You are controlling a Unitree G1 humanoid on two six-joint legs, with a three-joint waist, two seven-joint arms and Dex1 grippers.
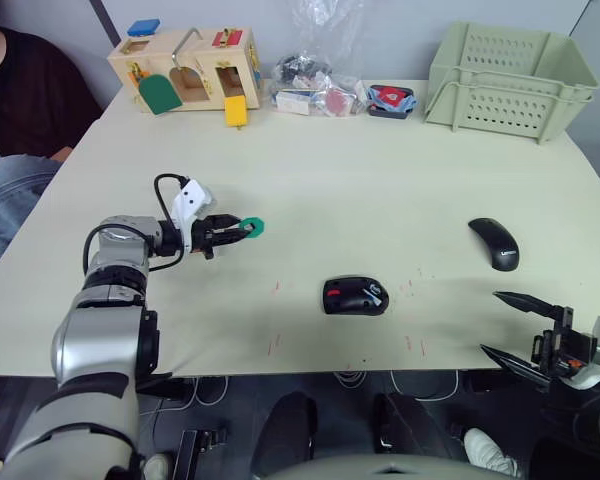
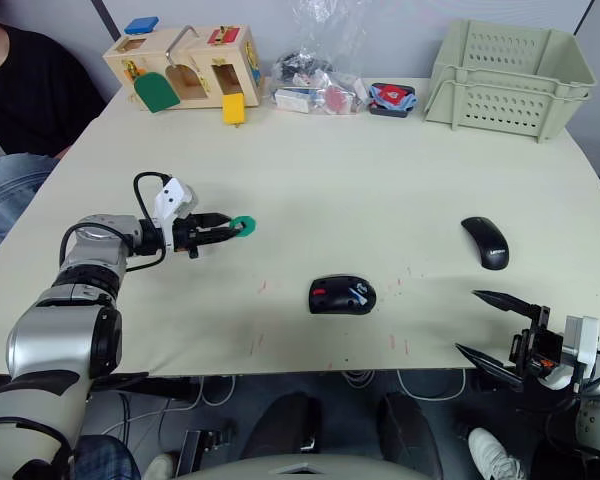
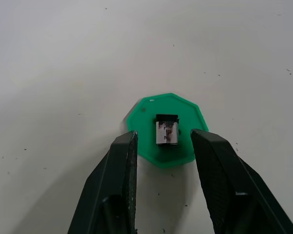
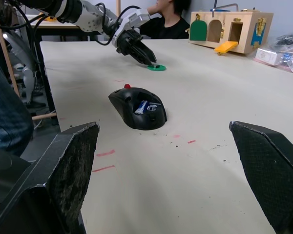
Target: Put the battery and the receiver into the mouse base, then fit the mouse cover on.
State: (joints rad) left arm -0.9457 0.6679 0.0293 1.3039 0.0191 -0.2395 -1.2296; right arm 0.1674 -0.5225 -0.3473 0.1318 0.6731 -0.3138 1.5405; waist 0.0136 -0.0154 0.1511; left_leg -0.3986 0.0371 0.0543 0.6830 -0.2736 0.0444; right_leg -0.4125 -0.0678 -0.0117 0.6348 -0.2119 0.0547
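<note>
On the counter (image 1: 380,170), left of centre, my left gripper (image 1: 242,229) hovers at a green disc (image 3: 167,127) that carries the small silver-and-black receiver (image 3: 166,130); my jaws stand narrowly apart, one on each side of the receiver, their tips over the disc's near edge, not yet closed on it. Near the counter's front edge, at centre, sits the mouse base (image 1: 356,296), black with its red wheel and red inner parts exposed; the blue battery (image 4: 142,107) already lies in its open top. To the right and a little farther back lies the mouse cover (image 1: 494,243), a smooth black shell, well apart from the base. My right gripper (image 1: 515,328) hangs off the counter's front right corner with jaws spread wide and holding nothing. Along the far edge stand a wooden latch box (image 1: 185,68), some bagged items (image 1: 315,92) and a pale green crate (image 1: 508,78). A person in black (image 1: 20,95) sits at the far left corner.
</note>
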